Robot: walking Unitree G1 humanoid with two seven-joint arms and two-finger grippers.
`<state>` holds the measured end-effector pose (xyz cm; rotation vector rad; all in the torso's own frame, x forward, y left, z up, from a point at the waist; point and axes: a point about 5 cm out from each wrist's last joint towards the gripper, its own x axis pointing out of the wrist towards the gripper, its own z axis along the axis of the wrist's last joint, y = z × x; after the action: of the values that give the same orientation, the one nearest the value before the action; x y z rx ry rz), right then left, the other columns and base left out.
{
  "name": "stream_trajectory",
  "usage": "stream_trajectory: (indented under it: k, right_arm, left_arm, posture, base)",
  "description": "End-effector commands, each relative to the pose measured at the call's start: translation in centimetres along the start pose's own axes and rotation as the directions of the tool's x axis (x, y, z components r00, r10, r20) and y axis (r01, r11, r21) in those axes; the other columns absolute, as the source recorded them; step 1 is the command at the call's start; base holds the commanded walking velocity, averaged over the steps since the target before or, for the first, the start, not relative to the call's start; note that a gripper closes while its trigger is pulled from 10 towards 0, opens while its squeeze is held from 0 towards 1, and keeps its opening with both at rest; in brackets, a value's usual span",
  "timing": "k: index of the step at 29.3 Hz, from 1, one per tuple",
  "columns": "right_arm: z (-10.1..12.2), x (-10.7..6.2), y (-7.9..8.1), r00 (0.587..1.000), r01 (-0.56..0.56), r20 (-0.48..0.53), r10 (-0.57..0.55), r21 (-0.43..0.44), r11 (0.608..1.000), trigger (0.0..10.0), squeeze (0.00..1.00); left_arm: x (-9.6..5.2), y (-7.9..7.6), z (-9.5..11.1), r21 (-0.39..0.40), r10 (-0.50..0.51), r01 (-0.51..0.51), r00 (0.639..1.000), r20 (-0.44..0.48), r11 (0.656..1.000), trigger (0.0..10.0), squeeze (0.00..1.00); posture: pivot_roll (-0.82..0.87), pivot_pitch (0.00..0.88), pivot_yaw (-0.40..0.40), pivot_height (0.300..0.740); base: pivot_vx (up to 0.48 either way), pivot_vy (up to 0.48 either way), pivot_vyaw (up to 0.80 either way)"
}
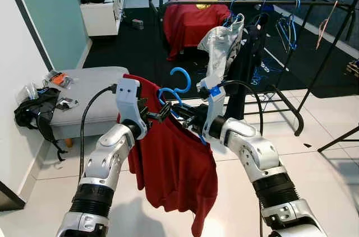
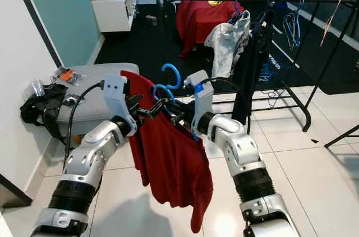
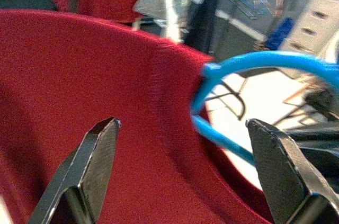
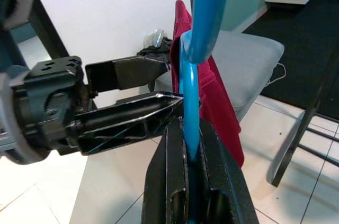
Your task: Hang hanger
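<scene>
Beyond, the rack (image 1: 263, 3) waits; right gripper (image 1: 180, 115) clamps the hanger (image 1: 171, 92) with shirt (image 1: 174, 164), left gripper (image 1: 162, 112) spread; hanging remains.

**Hidden, cut off and blurred parts**

The shoulders and bar of the blue hanger (image 1: 175, 88) are partly covered by the red shirt (image 1: 168, 158) draped over it; its hook, neck and the parts at the shirt's neck opening are left exposed. In the right wrist view the hanger's hook is cut off by the picture's edge, and its lower neck is swallowed between the fingers of the right gripper (image 4: 190, 144). In the left wrist view the far clothes are rendered as a blur, and the fingers of the left gripper (image 3: 183, 150) are cut off by the edge. The far end of the clothes rail (image 1: 263, 3) is cut off at the right edge.
</scene>
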<state>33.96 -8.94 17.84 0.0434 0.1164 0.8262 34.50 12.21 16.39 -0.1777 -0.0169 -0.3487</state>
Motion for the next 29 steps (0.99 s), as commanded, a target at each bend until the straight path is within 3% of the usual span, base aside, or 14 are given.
stream_trajectory:
  k: [1,2,6,7,8,9,19,20,21,23,27,28,29]
  right_arm:
    - [0.9,0.1,0.6,0.999,-0.029,0.034,0.03,-0.018,0.999,10.0,0.0]
    - [0.9,0.1,0.6,0.999,-0.029,0.033,0.03,-0.019,0.999,10.0,0.0]
    - [0.9,0.1,0.5,0.999,-0.027,0.03,0.028,-0.019,0.999,10.0,0.0]
    - [1.0,0.1,0.5,0.999,-0.026,0.029,0.027,-0.02,0.999,10.0,0.0]
    - [1.0,0.0,0.5,0.999,-0.025,0.028,0.026,-0.02,0.999,10.0,0.0]
    - [1.0,0.0,0.5,0.999,-0.025,0.027,0.026,-0.02,0.999,10.0,0.0]
    - [1.0,0.1,0.5,0.999,-0.029,0.026,0.029,-0.021,0.999,10.0,0.0]
    - [1.0,0.1,0.5,0.999,-0.029,0.026,0.029,-0.022,0.999,10.0,0.0]
    - [1.0,0.1,0.5,0.999,-0.029,0.026,0.029,-0.022,0.999,10.0,0.0]
    - [0.9,0.0,0.5,0.999,-0.029,0.025,0.029,-0.022,0.999,10.0,0.0]
    - [0.9,0.0,0.5,0.999,-0.029,0.024,0.029,-0.022,0.999,10.0,0.0]
    - [0.9,0.0,0.5,0.999,-0.029,0.023,0.029,-0.022,0.999,10.0,0.0]
    - [0.9,0.0,0.5,0.999,-0.029,0.023,0.029,-0.022,0.999,10.0,0.0]
  left_arm:
    - [0.1,0.3,-0.1,0.007,0.023,-0.023,1.0,-0.004,1.0,10.0,0.75]
    - [0.1,0.5,0.0,0.008,0.027,-0.027,1.0,-0.001,1.0,10.0,1.0]
    - [0.1,0.7,0.0,0.008,0.032,-0.032,0.999,0.006,0.999,10.0,1.0]
    - [0.0,0.9,0.1,0.005,0.039,-0.039,0.999,0.011,0.999,10.0,0.32]
    - [0.0,1.0,0.1,0.003,0.045,-0.045,0.999,0.015,0.999,10.0,0.32]
    - [0.0,1.1,0.1,0.002,0.05,-0.05,0.999,0.018,0.999,10.0,0.0]
    - [0.4,1.7,0.1,0.026,0.098,-0.099,0.995,0.026,0.995,10.0,0.0]
    - [0.4,1.8,0.1,0.026,0.101,-0.101,0.995,0.024,0.994,9.4,0.0]
    - [0.4,1.8,0.1,0.027,0.102,-0.103,0.994,0.024,0.994,6.2,0.0]
    - [0.4,1.9,0.1,0.025,0.099,-0.1,0.995,0.026,0.995,3.8,0.0]
    - [0.4,1.9,0.2,0.023,0.09,-0.091,0.996,0.029,0.996,4.0,0.0]
    - [0.3,1.8,0.2,0.019,0.075,-0.076,0.997,0.032,0.997,10.0,0.0]
    - [0.3,1.8,0.2,0.019,0.075,-0.076,0.997,0.032,0.997,10.0,0.0]
  posture:
    - [-0.06,0.012,0.024,0.74]
    - [-0.06,0.011,0.023,0.74]
    - [-0.06,0.011,0.022,0.74]
    - [-0.06,0.01,0.023,0.74]
    - [-0.06,0.01,0.023,0.74]
    - [-0.06,0.008,0.022,0.74]
    - [-0.07,0.0,0.025,0.74]
    - [-0.07,0.0,0.024,0.74]
    - [-0.07,0.0,0.024,0.74]
    - [-0.06,0.0,0.024,0.74]
    - [-0.06,0.0,0.024,0.74]
    - [-0.06,0.0,0.024,0.74]
    - [-0.06,0.0,0.024,0.74]
  base:
    - [0.0,0.0,0.0]
    - [0.0,0.0,0.0]
    - [0.0,0.0,0.0]
    - [0.0,0.0,0.0]
    - [0.0,0.0,0.0]
    - [0.0,0.0,0.0]
    - [0.0,0.0,0.0]
    - [0.0,0.0,0.0]
    - [0.0,0.0,0.0]
    - [0.0,0.0,0.0]
    - [0.0,0.0,0.0]
    - [0.0,0.0,0.0]
    - [0.0,0.0,0.0]
